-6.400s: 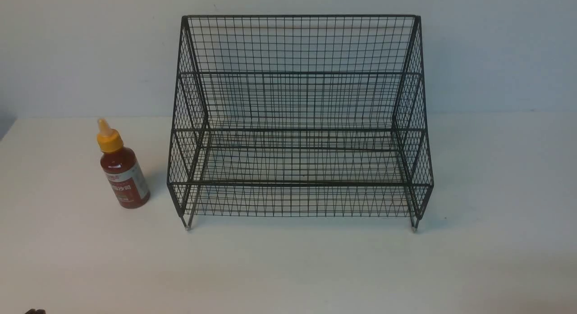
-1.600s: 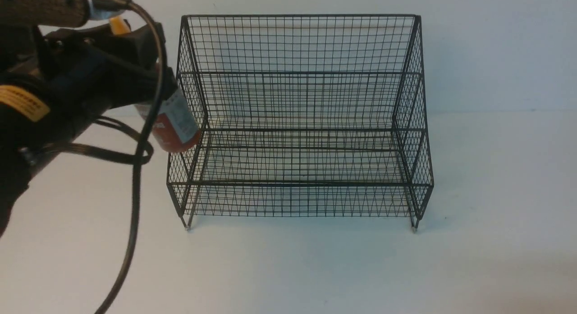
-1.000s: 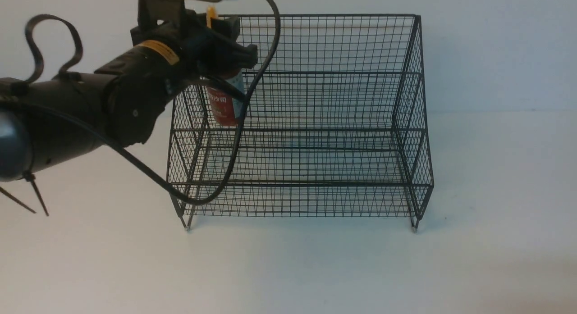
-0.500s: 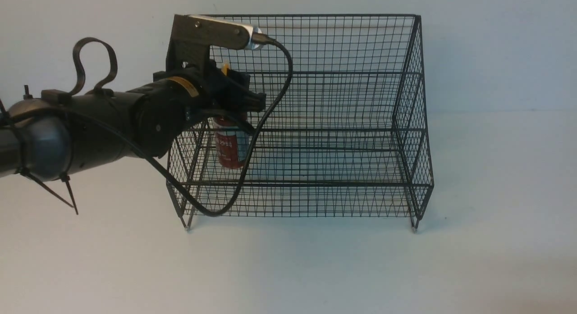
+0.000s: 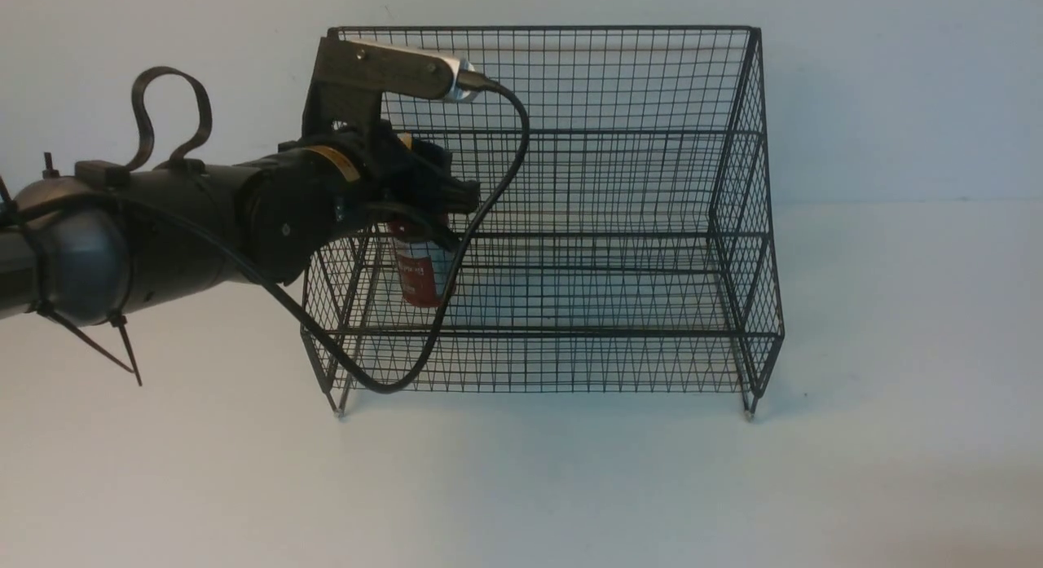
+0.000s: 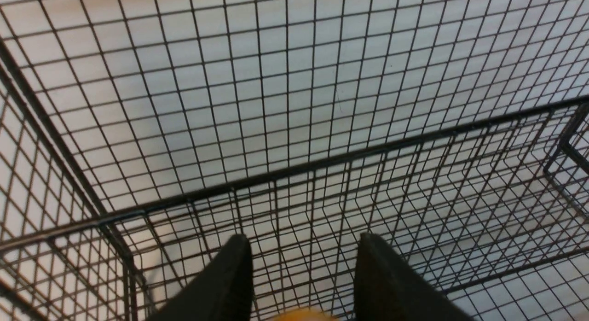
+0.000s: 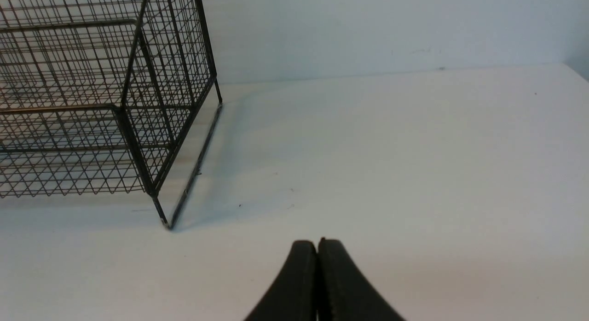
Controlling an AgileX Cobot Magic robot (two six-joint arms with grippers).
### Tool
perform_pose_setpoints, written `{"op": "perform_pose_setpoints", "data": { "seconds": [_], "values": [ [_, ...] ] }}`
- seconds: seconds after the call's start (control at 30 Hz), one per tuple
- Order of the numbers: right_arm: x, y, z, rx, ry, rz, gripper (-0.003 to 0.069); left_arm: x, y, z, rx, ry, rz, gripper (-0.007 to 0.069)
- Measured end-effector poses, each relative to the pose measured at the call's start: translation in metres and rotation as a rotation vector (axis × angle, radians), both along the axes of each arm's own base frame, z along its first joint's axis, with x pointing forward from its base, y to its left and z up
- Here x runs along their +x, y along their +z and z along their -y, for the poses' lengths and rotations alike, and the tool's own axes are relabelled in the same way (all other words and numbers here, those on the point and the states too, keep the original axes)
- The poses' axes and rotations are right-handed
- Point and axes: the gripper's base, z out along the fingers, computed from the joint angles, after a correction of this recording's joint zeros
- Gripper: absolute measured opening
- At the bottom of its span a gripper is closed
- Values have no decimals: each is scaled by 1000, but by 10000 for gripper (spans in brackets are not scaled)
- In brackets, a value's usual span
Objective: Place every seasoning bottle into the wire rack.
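Front view: bottle (image 5: pixel 419 281) stood slightly tilted inside the rack (image 5: pixel 556 333), near its left side, with the left gripper (image 5: pixel 453 177) around its upper part. Base contact could not be confirmed. Left wrist view: fingers stood apart on either side of the yellow cap (image 6: pixel 303 315); grip or release could not be determined. Right wrist view: right gripper (image 7: pixel 320 242) was closed, holding nothing, above the desk (image 7: pixel 368 173). Step judged in hand: placing. Next move called for confirming support, full release and clean withdrawal.

Light was soft, fairly dim; rack (image 7: pixel 165 81) cast faint shadow on table (image 7: pixel 391 173); left gripper (image 6: pixel 306 265) blurry.
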Motion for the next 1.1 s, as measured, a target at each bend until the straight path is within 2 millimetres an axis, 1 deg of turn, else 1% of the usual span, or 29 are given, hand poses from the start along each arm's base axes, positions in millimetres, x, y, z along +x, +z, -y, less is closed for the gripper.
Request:
{"op": "perform_pose_setpoints", "data": {
  "seconds": [0.17,0.33,0.43,0.57,0.6,0.67,0.73,0.77,0.83,0.9,0.97,1.0,1.03,1.07,1.1],
  "values": [
    [0,0,0,0,0,0,-13,-2,-3,0,11,-6,-37,370],
    [0,0,0,-7,1,0,-13,-3,-2,0,15,-10,-54,377],
    [0,0,0,-12,3,0,-13,-7,5,-1,11,-12,-44,377],
    [0,0,0,-14,3,0,-13,-16,27,-4,-4,-16,-12,377],
    [0,0,0,-14,3,0,-13,-17,28,-5,-5,-16,-8,376],
    [0,0,0,-14,3,0,-13,-30,49,-9,-11,-26,-5,358],
    [0,0,0,-14,3,0,-13,-43,64,-12,-12,-36,-12,322],
    [0,0,0,-14,3,0,-13,-44,65,-13,-8,-39,-20,310],
    [0,0,0,-13,3,0,-13,-68,93,-21,-7,-56,-6,211],
    [0,0,0,-13,3,0,-13,-85,110,-27,-2,-65,19,136],
    [0,0,0,-13,3,0,-13,-109,134,-36,3,-73,68,48],
    [0,0,0,-13,3,0,-13,-112,136,-37,1,-74,73,43],
    [0,0,0,-13,3,0,-13,-133,154,-46,-1,-76,123,11],
    [0,0,0,-13,3,0,-13,-139,158,-48,-5,-76,139,8],
    [0,0,0,-13,3,0,-13,-159,169,-56,-10,-75,190,-2]
  ]
}}
